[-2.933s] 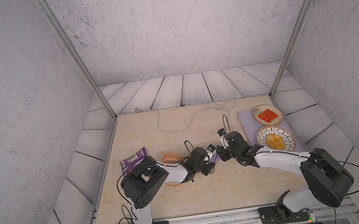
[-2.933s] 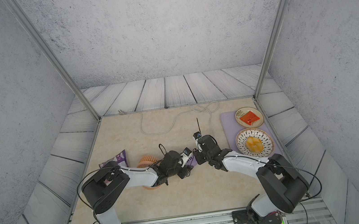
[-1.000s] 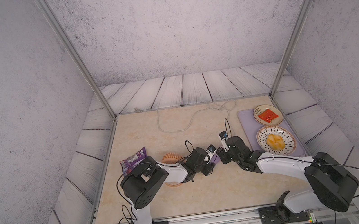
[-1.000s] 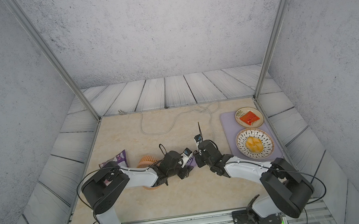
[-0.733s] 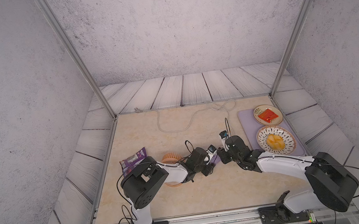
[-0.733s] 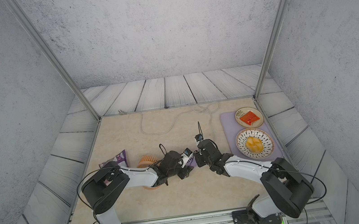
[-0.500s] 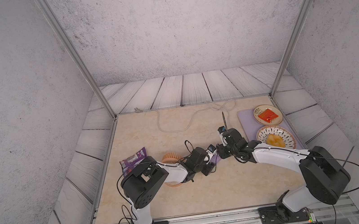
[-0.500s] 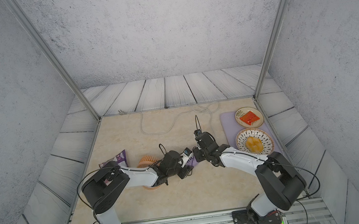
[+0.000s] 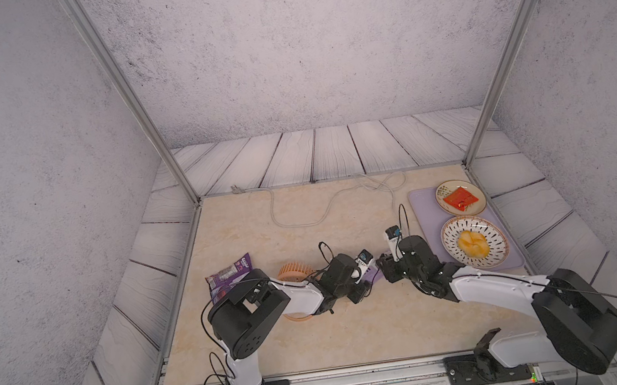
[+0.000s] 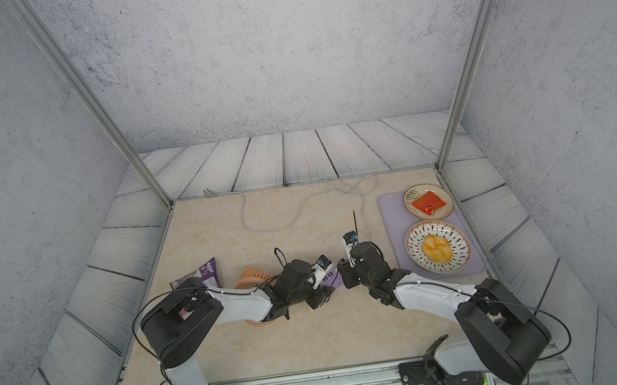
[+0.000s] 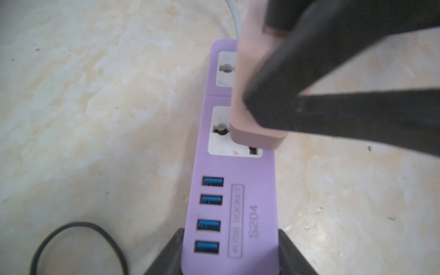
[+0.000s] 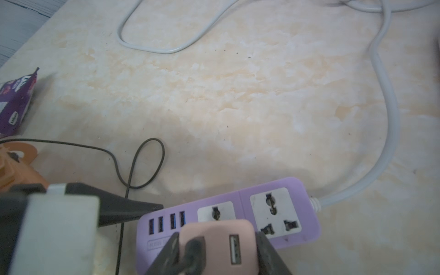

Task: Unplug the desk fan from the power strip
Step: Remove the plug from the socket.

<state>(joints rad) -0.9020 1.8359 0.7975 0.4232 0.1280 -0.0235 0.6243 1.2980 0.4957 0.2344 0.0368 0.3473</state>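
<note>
I pin the lavender power strip [image 11: 228, 209], at three o'clock of the orange desk fan [image 9: 292, 271], in my clenched left pincer [image 11: 230, 230] while my right pincer [image 12: 216, 235] grasps the pink plug adapter [image 11: 246, 78], seemingly barely out; next, lift it straight clear.

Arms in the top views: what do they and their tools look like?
The left arm and right arm have white shells, black rounded joints and thin black looping cables. Each wrist carries a small white camera with a blue mark. The left tool and right tool have black, tapered wedge fingers.
</note>
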